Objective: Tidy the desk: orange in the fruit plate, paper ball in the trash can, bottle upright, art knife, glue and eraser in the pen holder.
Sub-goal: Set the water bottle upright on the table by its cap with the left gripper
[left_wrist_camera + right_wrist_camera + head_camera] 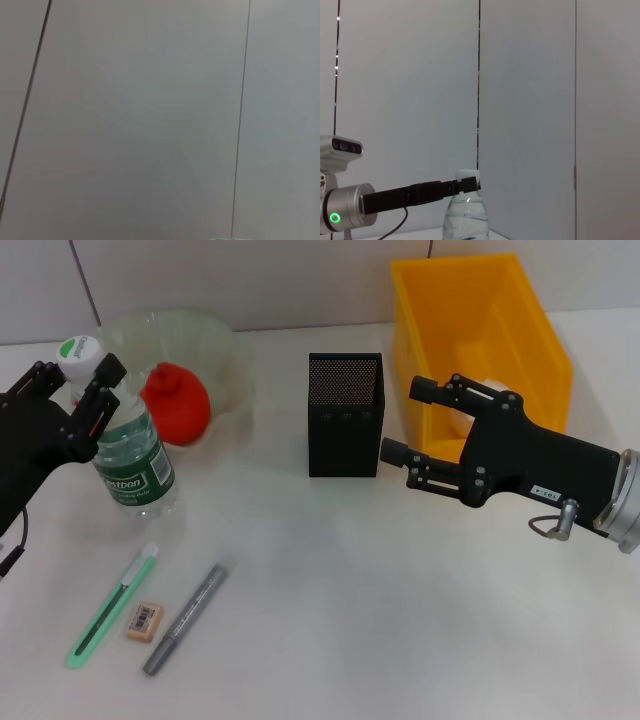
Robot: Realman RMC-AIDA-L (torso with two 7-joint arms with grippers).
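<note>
Our left gripper (85, 390) is at the neck of the water bottle (130, 455), fingers (100, 395) clamped on either side just under the white cap (80, 352). The bottle stands upright on the white surface (380, 620), far left, just in front of the clear fruit plate (215, 350). The right wrist view confirms it: bottle (466, 212) upright, with the left arm reaching in level and its fingers (467, 185) at the neck.

The orange (176, 403) sits in the fruit plate, right behind the bottle.

Our right gripper (415, 425) hovers above the surface between the black mesh pen holder (344, 415) and the yellow trash can (480, 340). Its fingers (425, 390) are spread apart, pointing toward the pen holder and grasping nothing. Something pale is partly visible inside the trash can behind the gripper; we can't tell what it is.

In front of the bottle, three items lie on the surface side by side:
- the green art knife (112, 607), leftmost
- the small eraser (144, 621), in the middle
- the grey glue pen (186, 618), on the right, angled like the knife

None of them touches a gripper, and all are well apart from the pen holder.

The left wrist view shows only grey wall panels (150, 120) and a sliver of the bottle cap at the lower edge.
</note>
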